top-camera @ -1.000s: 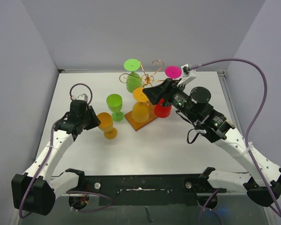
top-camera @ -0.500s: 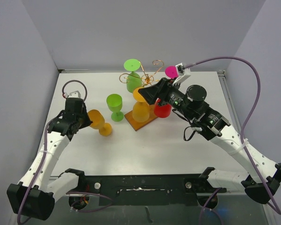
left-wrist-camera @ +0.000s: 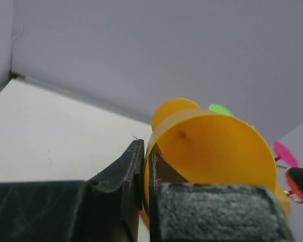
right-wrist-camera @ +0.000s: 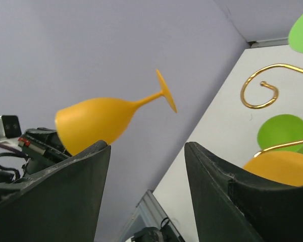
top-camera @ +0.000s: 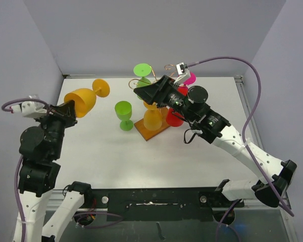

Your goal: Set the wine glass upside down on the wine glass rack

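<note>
High at left, left gripper (top-camera: 70, 109) pinches 1 orange plastic wine glass (top-camera: 83, 102) sideways; right gripper (top-camera: 143, 93) gapes at 1 gold wire rack (top-camera: 151, 133).

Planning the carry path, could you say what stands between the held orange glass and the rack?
An upright green glass stands there, as the top external view shows.

A green glass (top-camera: 123, 112) is standing upright on the white table (top-camera: 101, 151), well to the right of the left gripper (top-camera: 69, 107) and lower. A red glass (top-camera: 174, 120) is showing farther right, partly hidden.
</note>
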`<state>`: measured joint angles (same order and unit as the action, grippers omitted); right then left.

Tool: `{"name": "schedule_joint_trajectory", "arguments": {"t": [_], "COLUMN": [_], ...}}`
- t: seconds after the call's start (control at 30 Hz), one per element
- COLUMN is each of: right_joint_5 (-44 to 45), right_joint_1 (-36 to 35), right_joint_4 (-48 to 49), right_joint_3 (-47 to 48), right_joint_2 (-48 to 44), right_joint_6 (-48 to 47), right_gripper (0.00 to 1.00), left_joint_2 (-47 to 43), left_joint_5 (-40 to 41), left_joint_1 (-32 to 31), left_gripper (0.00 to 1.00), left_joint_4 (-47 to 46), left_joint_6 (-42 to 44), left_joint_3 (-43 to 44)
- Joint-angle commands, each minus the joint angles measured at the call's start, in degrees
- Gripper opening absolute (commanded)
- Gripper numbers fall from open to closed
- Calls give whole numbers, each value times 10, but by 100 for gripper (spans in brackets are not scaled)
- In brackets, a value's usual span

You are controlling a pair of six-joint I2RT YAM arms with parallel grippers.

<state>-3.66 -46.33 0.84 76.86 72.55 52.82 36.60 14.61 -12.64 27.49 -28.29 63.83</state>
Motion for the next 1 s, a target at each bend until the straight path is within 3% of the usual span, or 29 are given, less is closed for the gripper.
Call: {"name": "schedule_joint_trajectory", "arguments": {"t": [0.0,0.2,0.4,0.67,0.97], "right_joint_5": [25,97,143,188,153], "right_joint_1": [-37,-80,-81,-81,-88], "right_joint_4": [87,73,59,21,24], "right_joint_3": [52,108,153,217,257], "right_joint_2": [29,79,113,151,193], "right_joint_6": [82,159,230,254,267], "right_gripper": [60,53,49,49,47], "left_joint_2": [-32,-54,-54,-50,-32], "left_joint_5": [-48,-89,-114,-141,-161], "left_joint_1": [2,2,2,2,2], "left_gripper": [0,0,0,0,0], "left_joint_4": [-221,-374,-462,-522,-560], "left_joint_6": [-10,-40,-49,-62,-76], "left_joint_3": [-29,-93,-129,-161,-171]}}
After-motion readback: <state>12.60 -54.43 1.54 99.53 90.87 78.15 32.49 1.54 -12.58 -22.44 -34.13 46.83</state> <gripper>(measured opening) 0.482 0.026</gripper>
